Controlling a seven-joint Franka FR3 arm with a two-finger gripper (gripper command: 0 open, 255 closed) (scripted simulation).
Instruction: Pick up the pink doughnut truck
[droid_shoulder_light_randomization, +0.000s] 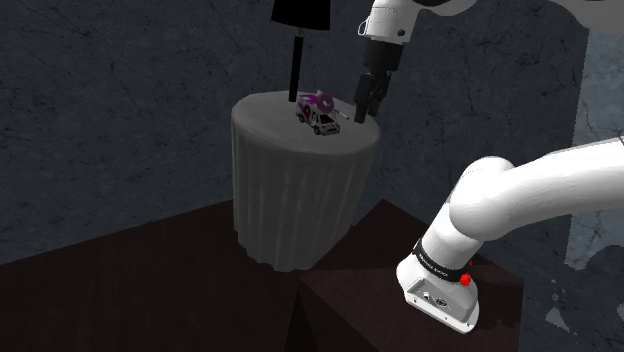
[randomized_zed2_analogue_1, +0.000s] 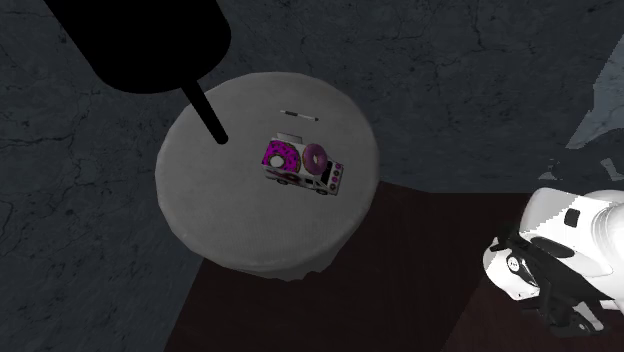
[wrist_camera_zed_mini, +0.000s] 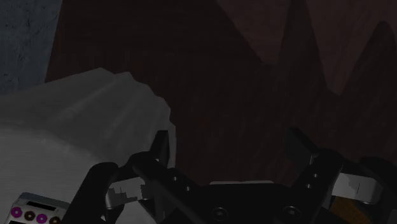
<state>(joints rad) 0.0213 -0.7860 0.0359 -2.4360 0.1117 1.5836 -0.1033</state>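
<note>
Your fingers (wrist_camera_zed_mini: 162, 147) stand apart with nothing between them. Your gripper (droid_shoulder_light_randomization: 362, 105) hangs over the table's rim, near the truck (droid_shoulder_light_randomization: 320, 111) on the shoulder view's right, clear of it. The truck sits upright near the middle of the round, grey-draped table (droid_shoulder_light_randomization: 300, 210), with pink doughnuts on its roof. A black lamp pole (droid_shoulder_light_randomization: 296, 62) rises just behind it.

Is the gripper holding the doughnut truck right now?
No, the doughnut truck rests on the round grey table while the open gripper hangs beside it, not touching it.
</note>
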